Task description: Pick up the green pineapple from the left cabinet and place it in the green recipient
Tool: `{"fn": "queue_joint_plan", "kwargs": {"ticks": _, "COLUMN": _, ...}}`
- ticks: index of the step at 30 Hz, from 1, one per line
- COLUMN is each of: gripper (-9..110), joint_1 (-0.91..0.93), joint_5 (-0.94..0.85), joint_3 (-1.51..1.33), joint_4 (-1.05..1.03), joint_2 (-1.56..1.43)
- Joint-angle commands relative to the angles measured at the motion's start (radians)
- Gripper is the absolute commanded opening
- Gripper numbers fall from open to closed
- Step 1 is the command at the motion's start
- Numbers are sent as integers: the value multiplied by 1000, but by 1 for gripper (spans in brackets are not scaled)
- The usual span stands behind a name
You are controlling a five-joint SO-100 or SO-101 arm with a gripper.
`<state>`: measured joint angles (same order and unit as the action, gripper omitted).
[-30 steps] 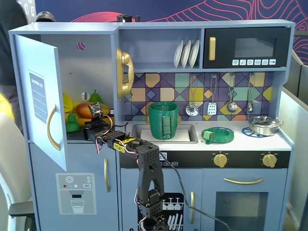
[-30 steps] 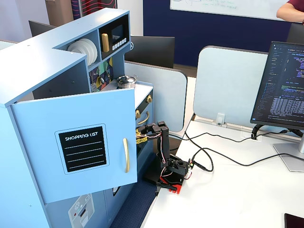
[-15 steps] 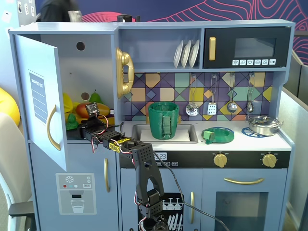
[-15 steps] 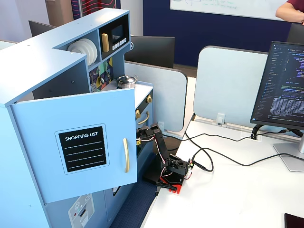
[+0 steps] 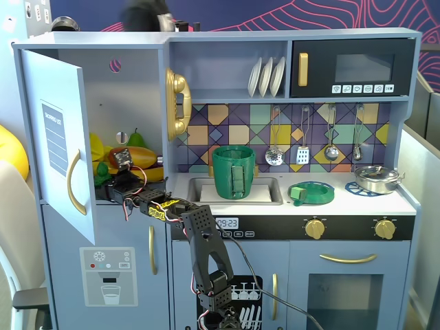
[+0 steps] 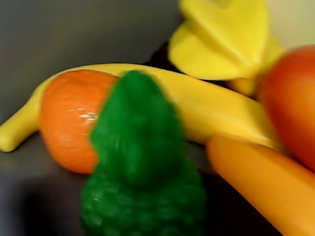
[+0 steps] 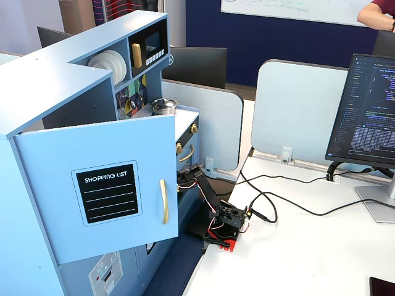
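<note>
The green pineapple (image 6: 142, 167) fills the lower middle of the wrist view, blurred and very close, with its leafy tuft pointing up. A bit of bright green (image 5: 102, 172) shows at the gripper's tip in a fixed view. The left cabinet (image 5: 130, 124) stands open, its door (image 5: 58, 144) swung to the left. My gripper (image 5: 108, 181) reaches inside it among the fruit. Dark, blurred fingers show at the bottom of the wrist view, but its hold is unclear. The green recipient (image 5: 234, 172) stands in the sink, right of the cabinet.
Around the pineapple lie an orange fruit (image 6: 69, 123), a banana (image 6: 216, 108), a yellow fruit (image 6: 221, 39), a long orange piece (image 6: 266, 182) and a red-orange fruit (image 6: 290, 98). A flat green ring dish (image 5: 313, 192) and a metal pot (image 5: 377, 179) sit on the counter. The open door (image 7: 105, 191) hides the gripper in a fixed view.
</note>
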<state>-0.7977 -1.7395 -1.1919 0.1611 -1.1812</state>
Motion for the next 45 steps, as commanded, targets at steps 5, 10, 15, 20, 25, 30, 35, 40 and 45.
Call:
{"fn": "queue_joint_plan", "kwargs": {"ticks": 5, "gripper": 0, "joint_1": -14, "joint_5": -77, "joint_3": 75, "joint_4": -23, "joint_2": -31}}
{"fn": "queue_joint_plan", "kwargs": {"ticks": 10, "gripper": 0, "joint_1": -5, "joint_5": -130, "joint_3": -15, "joint_4": -20, "joint_2": -163}}
{"fn": "queue_joint_plan", "kwargs": {"ticks": 15, "gripper": 0, "joint_1": -9, "joint_5": -133, "joint_3": -275, "joint_4": -5, "joint_2": -454}}
{"fn": "queue_joint_plan", "kwargs": {"ticks": 20, "gripper": 0, "joint_1": -15, "joint_5": -143, "joint_3": -505, "joint_4": -57, "joint_2": -756}}
{"fn": "queue_joint_plan", "kwargs": {"ticks": 25, "gripper": 0, "joint_1": 6, "joint_5": -146, "joint_3": -664, "joint_4": -140, "joint_2": -1017}}
{"fn": "queue_joint_plan", "kwargs": {"ticks": 30, "gripper": 0, "joint_1": 12, "joint_5": -178, "joint_3": -815, "joint_4": -187, "joint_2": -1250}}
{"fn": "queue_joint_plan", "kwargs": {"ticks": 35, "gripper": 0, "joint_1": 6, "joint_5": -230, "joint_3": -953, "joint_4": -216, "joint_2": -1474}}
{"fn": "queue_joint_plan", "kwargs": {"ticks": 40, "gripper": 0, "joint_1": 144, "joint_5": -225, "joint_3": -1029, "joint_4": -255, "joint_2": -1629}}
{"fn": "queue_joint_plan", "kwargs": {"ticks": 45, "gripper": 0, "joint_1": 367, "joint_5": -149, "joint_3": -1017, "joint_4": -282, "joint_2": -1669}}
